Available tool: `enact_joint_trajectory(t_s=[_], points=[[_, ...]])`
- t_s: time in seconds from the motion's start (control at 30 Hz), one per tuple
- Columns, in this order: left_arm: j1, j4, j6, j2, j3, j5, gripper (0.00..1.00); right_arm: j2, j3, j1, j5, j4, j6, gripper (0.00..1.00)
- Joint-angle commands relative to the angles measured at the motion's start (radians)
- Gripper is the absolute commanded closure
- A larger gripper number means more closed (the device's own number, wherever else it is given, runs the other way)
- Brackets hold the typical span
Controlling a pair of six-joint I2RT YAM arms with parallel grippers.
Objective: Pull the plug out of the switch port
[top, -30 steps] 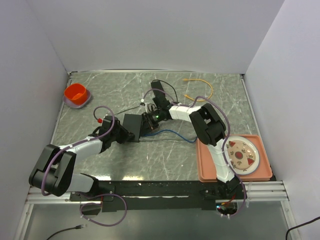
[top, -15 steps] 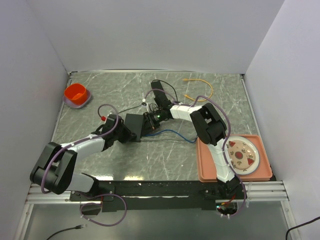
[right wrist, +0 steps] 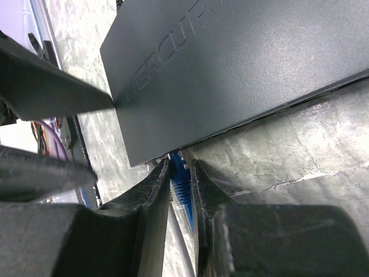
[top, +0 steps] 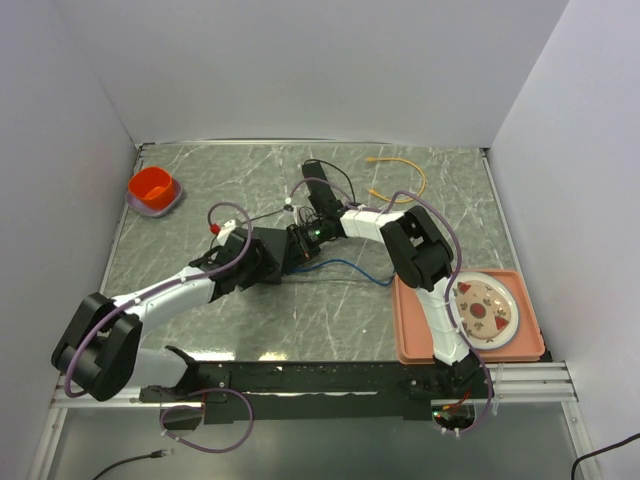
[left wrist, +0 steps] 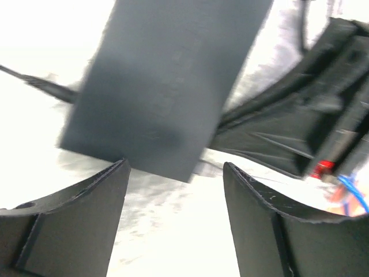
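Here's the plug (right wrist: 181,187), a small blue connector seated in the edge of the switch (right wrist: 242,63) that faces the right arm. The port itself is hidden under that edge. The plug looks like stiff, light plastic, so I'd expect it to take a firm pinch without crushing. It may have a latch tab, but I cannot tell from here. The place to hold it is on its 2 flat sides, right behind the switch's edge, not on the soft blue cable (top: 350,268) trailing away, which would only bend and stretch. The right tool (right wrist: 179,164) is exactly there, its 2 jaws clenched on the plug's sides, 1 on each flank, tips just beside the switch's edge. The switch is a flat matte-black box that looks light with a smooth skin, so it will likely slide along with the plug on this polished surface (top: 240,175) unless something braces it. It lies mid-surface between the 2 arms. At the same end as the plug, the left tool (left wrist: 176,173) stands spread wide and grasps nothing, with the switch's corner just beyond the gap and apart from both fingers (left wrist: 86,208). My read is that a straight pull away from the edge needs the switch pinned first, or the whole box may follow.
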Motion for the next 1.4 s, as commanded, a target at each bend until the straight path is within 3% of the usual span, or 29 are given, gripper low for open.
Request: enact_joint_trajectory(t_s=[0.0, 0.17, 0.63, 1.37], points=[[-0.025, -0.144, 0.065, -0.002, 0.070, -0.151, 0.27, 0.019, -0.010, -0.023, 0.133, -0.092, -0.043, 1.00], [-0.074, -0.238, 0.119, 0.024, 0.137, -0.256, 0.28, 0.025, -0.002, -0.024, 0.132, -0.093, -0.046, 1.00], [-0.214, -0.254, 0.113, 0.226, 0.228, -0.342, 0.34, 0.028, 0.001, -0.024, 0.129, -0.092, -0.041, 1.00], [-0.260, -0.202, 0.113, 0.295, 0.260, -0.316, 0.34, 0.033, 0.001, -0.023, 0.129, -0.092, -0.040, 1.00]])
